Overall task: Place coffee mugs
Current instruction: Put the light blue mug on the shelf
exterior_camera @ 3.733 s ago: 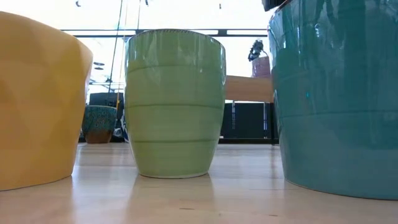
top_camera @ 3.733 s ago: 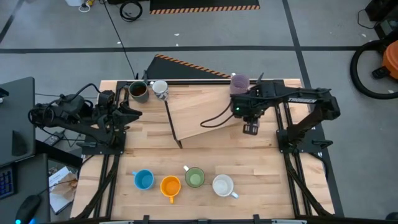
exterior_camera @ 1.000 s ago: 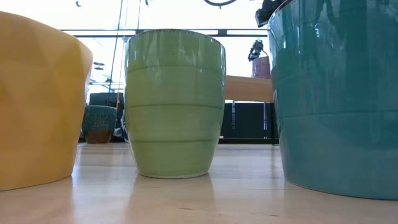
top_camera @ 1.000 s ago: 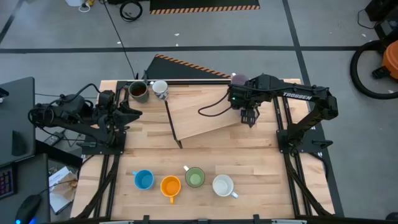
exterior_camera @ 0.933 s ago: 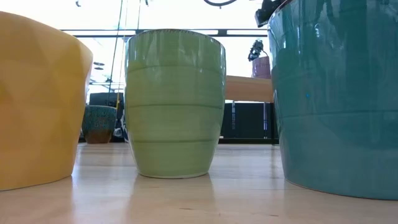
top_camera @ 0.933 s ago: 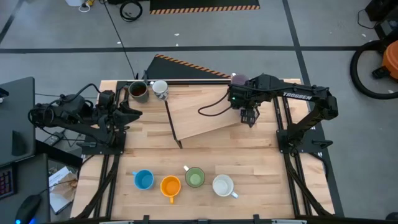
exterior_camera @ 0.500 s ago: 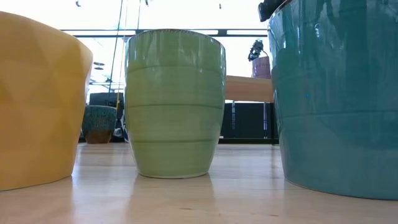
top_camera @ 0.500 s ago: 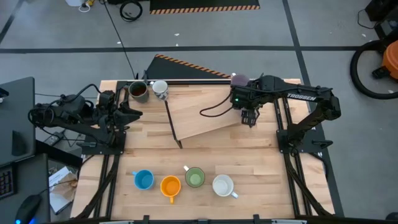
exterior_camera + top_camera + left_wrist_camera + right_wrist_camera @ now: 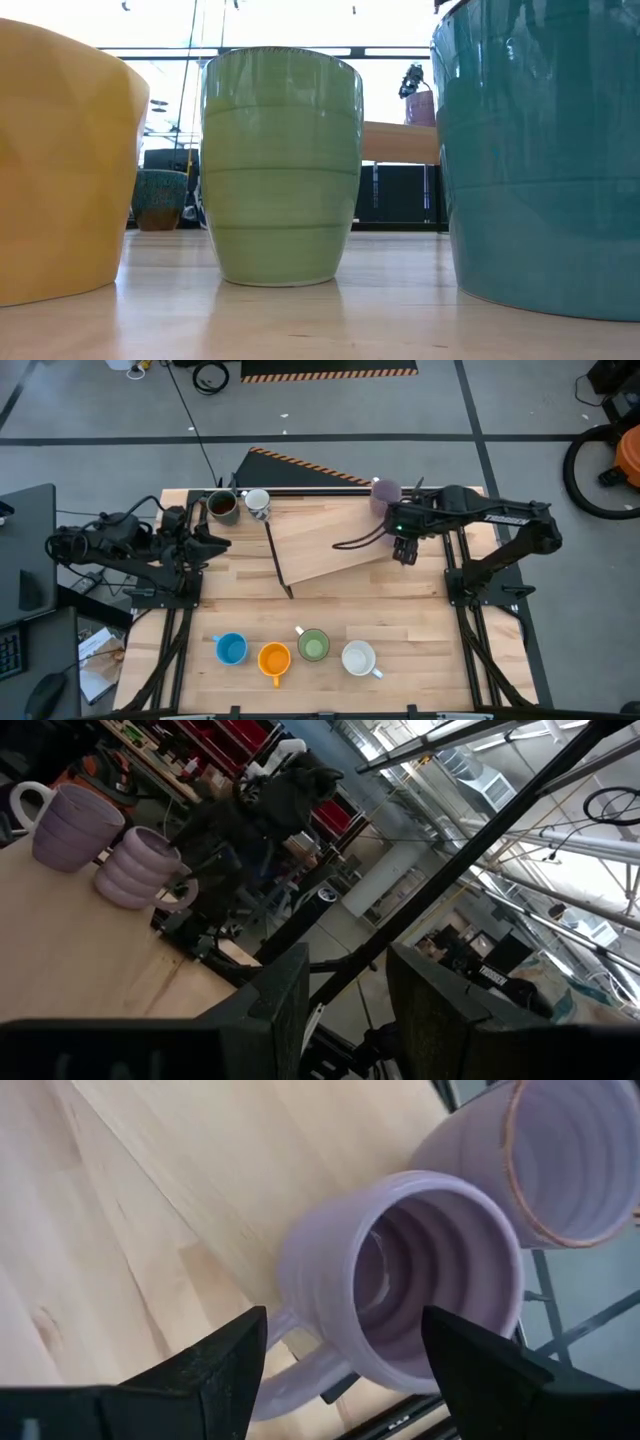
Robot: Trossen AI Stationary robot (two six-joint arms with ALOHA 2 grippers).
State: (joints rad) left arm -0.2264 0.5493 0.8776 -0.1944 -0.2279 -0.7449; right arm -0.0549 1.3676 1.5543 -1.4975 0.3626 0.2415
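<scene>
The right gripper [image 9: 404,552] was held above the far right part of the table [image 9: 400,610], over the raised wooden board [image 9: 325,545], with its fingers [image 9: 225,1370] spread wide and nothing between them. Directly beneath it, in the right wrist view, a lilac mug [image 9: 400,1280] was seen standing upright, its handle turned toward the camera, with the second lilac mug [image 9: 560,1150] just beside it. The left gripper [image 9: 205,538] was kept at the far left edge of the table, its fingers [image 9: 270,1010] partly apart and empty. Near it, at the far left corner, the dark brown mug [image 9: 222,507] and the patterned mug [image 9: 258,503] were set side by side. Along the near edge a row was formed by the blue mug [image 9: 231,649], orange mug [image 9: 273,658], green mug [image 9: 313,645] and white mug [image 9: 358,657].
</scene>
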